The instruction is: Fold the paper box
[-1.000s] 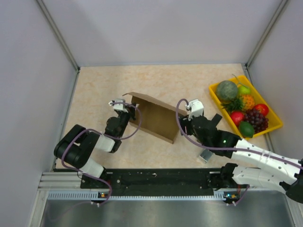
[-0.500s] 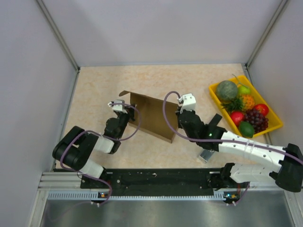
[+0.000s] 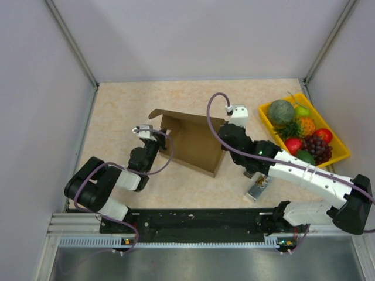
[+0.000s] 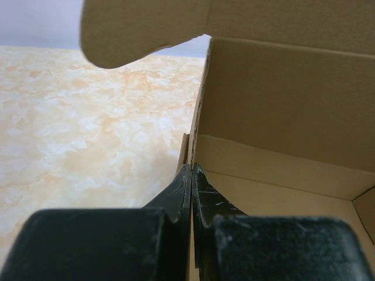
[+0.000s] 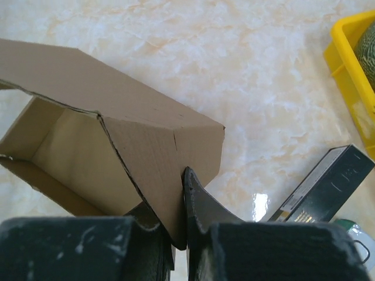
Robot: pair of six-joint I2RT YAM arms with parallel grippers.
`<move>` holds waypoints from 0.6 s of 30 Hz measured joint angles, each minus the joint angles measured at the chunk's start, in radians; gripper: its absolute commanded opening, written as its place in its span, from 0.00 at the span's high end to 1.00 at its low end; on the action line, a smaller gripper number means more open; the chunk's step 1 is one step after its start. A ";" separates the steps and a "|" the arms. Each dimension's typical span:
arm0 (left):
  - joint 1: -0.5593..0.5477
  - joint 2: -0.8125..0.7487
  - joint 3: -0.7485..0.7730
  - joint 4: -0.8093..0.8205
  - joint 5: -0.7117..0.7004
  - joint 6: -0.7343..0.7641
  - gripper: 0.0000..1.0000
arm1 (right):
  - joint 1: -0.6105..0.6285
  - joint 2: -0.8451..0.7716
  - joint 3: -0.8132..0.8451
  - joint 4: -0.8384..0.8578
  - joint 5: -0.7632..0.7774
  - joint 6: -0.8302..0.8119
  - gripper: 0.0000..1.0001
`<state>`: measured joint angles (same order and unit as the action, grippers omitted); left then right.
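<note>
At mid-table in the overhead view the one paper box (image 3: 190, 143) stands half-formed, one yellow tray (image 3: 343, 153) well apart, while the two wrist views also show the grips: the left gripper (image 4: 191, 170) pinched tight on a wall edge, the right gripper (image 5: 183, 175) clamped narrow on an end flap.

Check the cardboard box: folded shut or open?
Open, partly folded. The box has walls standing and its inside shows; a rounded flap hangs loose above. The left claw and right claw each pinch a wall.
</note>
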<state>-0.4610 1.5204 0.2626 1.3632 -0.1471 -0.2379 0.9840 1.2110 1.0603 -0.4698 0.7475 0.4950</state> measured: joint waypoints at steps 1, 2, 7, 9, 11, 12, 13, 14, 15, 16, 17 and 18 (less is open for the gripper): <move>0.000 0.000 -0.002 0.005 0.000 0.000 1.00 | -0.019 -0.003 -0.001 -0.006 -0.013 0.024 0.94; 0.000 0.000 -0.006 0.011 0.000 -0.002 1.00 | -0.034 -0.009 -0.006 -0.008 -0.023 0.044 0.91; -0.003 0.000 -0.019 0.019 0.008 -0.033 1.00 | -0.054 -0.051 -0.074 0.037 -0.064 0.047 0.82; -0.003 0.002 -0.026 0.012 0.010 -0.045 1.00 | -0.054 -0.054 -0.101 0.056 -0.069 0.023 0.71; -0.003 0.011 -0.029 0.007 0.012 -0.053 1.00 | -0.050 -0.052 -0.126 0.076 -0.063 -0.002 0.63; -0.003 0.014 -0.030 0.002 0.014 -0.056 1.00 | -0.047 -0.050 -0.137 0.081 -0.055 -0.018 0.59; -0.003 0.016 -0.031 -0.003 0.016 -0.058 1.00 | -0.043 -0.046 -0.144 0.087 -0.043 -0.036 0.59; -0.003 0.016 -0.031 -0.006 0.019 -0.060 1.00 | -0.039 -0.042 -0.151 0.094 -0.034 -0.052 0.59; -0.004 0.016 -0.031 -0.010 0.020 -0.063 1.00 | -0.034 -0.037 -0.164 0.113 -0.019 -0.077 0.59; -0.005 0.016 -0.031 -0.013 0.024 -0.065 1.00 | -0.029 -0.030 -0.180 0.143 0.002 -0.104 0.59; -0.005 0.016 -0.031 -0.016 0.024 -0.067 1.00 | -0.028 -0.025 -0.194 0.166 0.015 -0.124 0.59; -0.005 0.016 -0.031 -0.019 0.026 -0.068 1.00 | -0.027 -0.022 -0.217 0.206 0.031 -0.150 0.59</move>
<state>-0.4656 1.5364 0.2314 1.3445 -0.1211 -0.3054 0.9573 1.1893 0.8436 -0.2634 0.7784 0.3454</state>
